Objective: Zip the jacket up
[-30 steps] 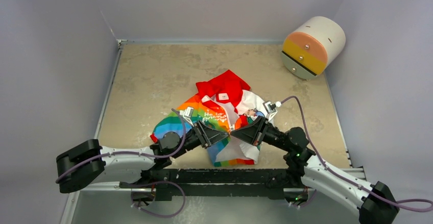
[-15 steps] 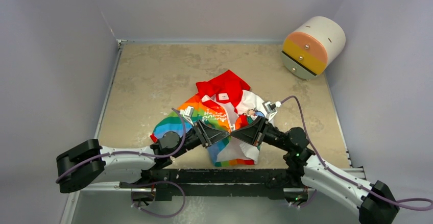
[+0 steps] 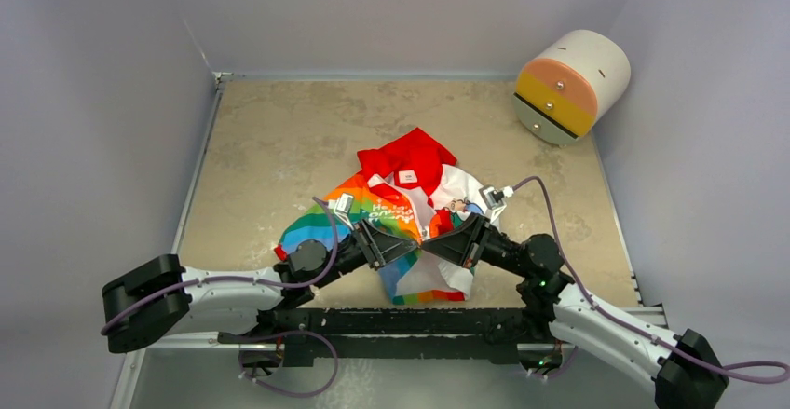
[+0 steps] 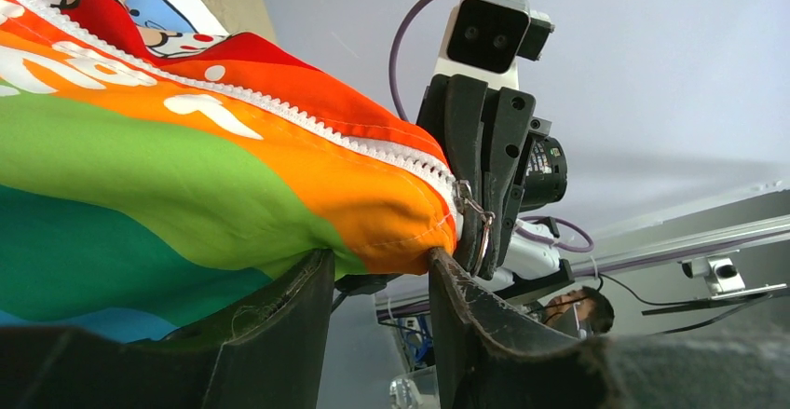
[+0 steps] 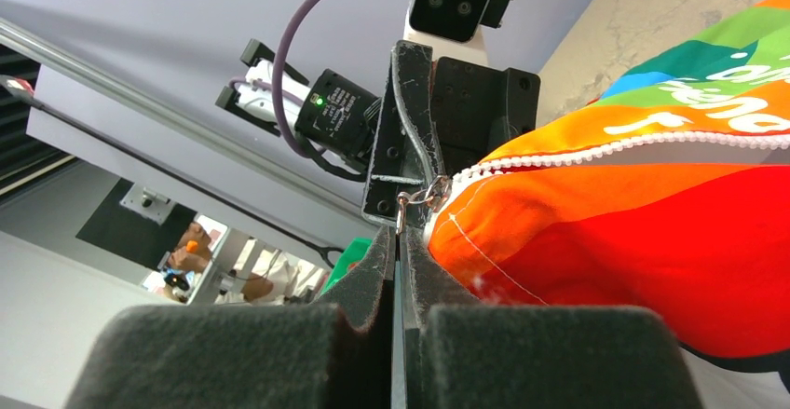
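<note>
Once the left claw clamps the hem of the jacket on the table and the right claw pinches the zipper pull, hold the hem taut and draw straight along the teeth.

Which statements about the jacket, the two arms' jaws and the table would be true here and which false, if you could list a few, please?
1. The left jaws are part open at the bottom hem of the jacket. True.
2. The right jaws stand wide open. False: they are shut, right beside the zipper pull.
3. The hood is red. True.
4. The zipper pull sits up at the hood. False: it is at the bottom hem, where the two arms' jaws meet.
5. A round white container lies at the far right corner of the table. True.
</note>
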